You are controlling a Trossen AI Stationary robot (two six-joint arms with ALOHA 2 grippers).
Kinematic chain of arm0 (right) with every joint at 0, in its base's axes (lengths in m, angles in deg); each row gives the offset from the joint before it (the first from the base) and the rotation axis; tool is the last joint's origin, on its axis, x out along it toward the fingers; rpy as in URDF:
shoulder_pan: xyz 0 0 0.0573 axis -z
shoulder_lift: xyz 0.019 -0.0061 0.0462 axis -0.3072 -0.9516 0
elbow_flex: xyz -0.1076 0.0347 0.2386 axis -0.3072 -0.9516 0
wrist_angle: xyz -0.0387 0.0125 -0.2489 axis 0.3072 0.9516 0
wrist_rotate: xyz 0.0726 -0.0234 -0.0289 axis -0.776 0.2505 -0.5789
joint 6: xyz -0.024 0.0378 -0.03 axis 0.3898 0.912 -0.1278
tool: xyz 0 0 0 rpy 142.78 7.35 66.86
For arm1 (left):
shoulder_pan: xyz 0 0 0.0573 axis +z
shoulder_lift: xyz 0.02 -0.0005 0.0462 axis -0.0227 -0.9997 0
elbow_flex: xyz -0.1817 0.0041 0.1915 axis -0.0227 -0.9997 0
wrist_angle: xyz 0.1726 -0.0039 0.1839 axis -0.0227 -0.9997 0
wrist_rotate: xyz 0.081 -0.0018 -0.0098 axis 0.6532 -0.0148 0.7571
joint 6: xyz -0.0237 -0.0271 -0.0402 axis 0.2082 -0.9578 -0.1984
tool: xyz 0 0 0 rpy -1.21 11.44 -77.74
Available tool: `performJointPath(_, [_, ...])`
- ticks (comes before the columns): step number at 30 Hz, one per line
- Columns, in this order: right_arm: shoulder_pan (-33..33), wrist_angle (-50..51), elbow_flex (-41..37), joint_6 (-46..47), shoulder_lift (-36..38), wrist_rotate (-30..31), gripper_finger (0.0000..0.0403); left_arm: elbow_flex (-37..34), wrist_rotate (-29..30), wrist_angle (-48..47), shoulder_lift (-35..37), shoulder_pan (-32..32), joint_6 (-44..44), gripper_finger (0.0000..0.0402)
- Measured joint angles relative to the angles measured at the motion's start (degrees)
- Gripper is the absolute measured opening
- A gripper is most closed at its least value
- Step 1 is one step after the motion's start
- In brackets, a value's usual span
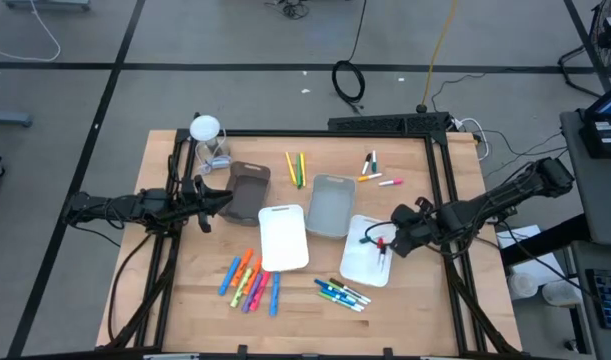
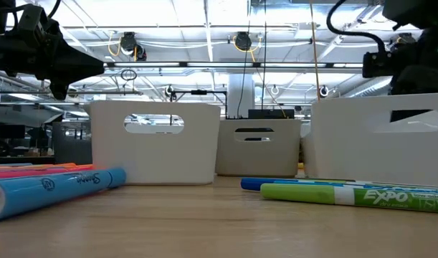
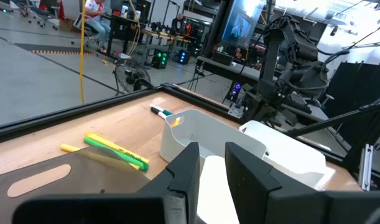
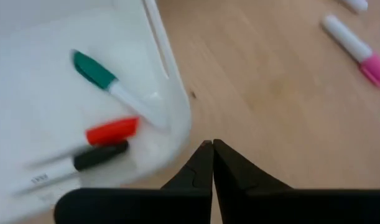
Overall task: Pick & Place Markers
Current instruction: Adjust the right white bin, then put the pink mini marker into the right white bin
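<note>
Where three markers (image 4: 109, 134) lie, white tray (image 1: 357, 262), right hand (image 4: 212, 148) closed, empty

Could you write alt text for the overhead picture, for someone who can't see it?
Seen from above, two dark robot arms reach over a wooden table strewn with markers; the right tool hovers over a white tray holding a few markers. The left tool sits above a brown tray, and a grey tray stands between.
</note>
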Motion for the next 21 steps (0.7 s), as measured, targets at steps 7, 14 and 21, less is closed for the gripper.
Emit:
performJointPath(7, [1.4, 8.6, 1.7, 2.2, 5.2, 9.9, 0.0000, 0.0, 0.0, 0.0, 0.0, 0.0, 0.0, 0.0079])
performJointPath(14, [15.3, 2.2, 7.8, -22.3, 10.8, 19.2, 0.0000, 0.0, 0.0, 0.0, 0.0, 0.0, 0.0, 0.0079])
performJointPath(21, [44.7, -16.8, 15.4, -52.4, 8.2, 2.3, 0.0000, 0.0, 0.0, 0.0, 0.0, 0.0, 0.0, 0.0079])
